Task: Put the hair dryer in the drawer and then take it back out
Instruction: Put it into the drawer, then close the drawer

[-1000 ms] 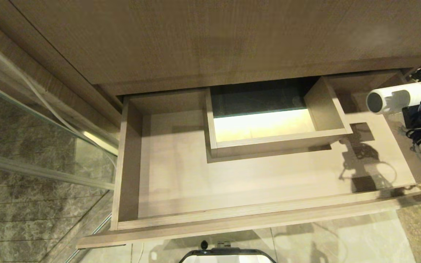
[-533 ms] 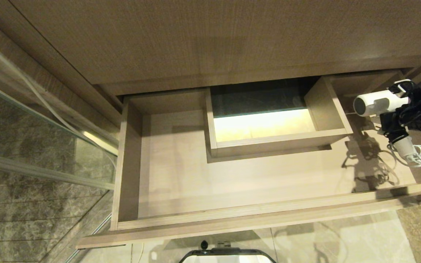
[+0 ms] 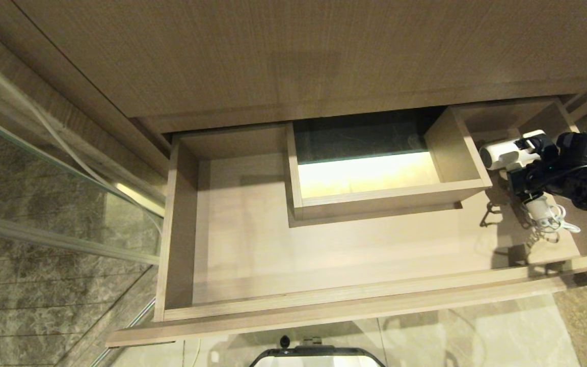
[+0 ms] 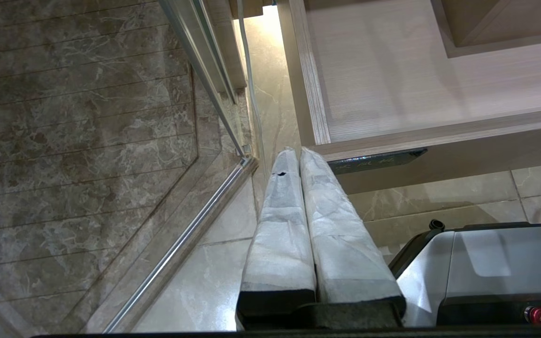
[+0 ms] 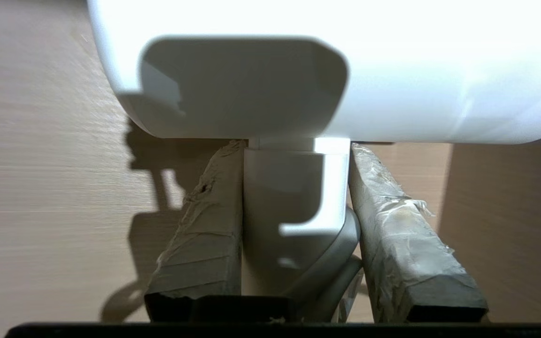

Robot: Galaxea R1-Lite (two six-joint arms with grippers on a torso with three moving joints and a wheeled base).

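The drawer (image 3: 252, 255) stands pulled out, light wood-grain, with a boxed square cutout (image 3: 370, 176) in its middle. Over its right end my right gripper (image 3: 523, 176) is around the handle of the white hair dryer (image 3: 505, 152), low inside the drawer. The barrel points left and its white cord (image 3: 553, 220) hangs bundled under the handle. In the right wrist view both taped fingers (image 5: 204, 225) press the hair dryer's handle (image 5: 294, 206) from either side, under the barrel. My left gripper (image 4: 297, 152) is shut and parked outside the drawer's left front corner (image 4: 317, 136).
A wide wood-grain panel (image 3: 293, 51) rises behind the drawer. A glass partition with a metal rail (image 3: 59, 239) and marble floor lie to the left. The robot's base (image 3: 316, 357) sits just before the drawer front.
My right gripper has carried the hair dryer down and to the left, from above the drawer's right edge to low inside its right end. The left arm has not moved.
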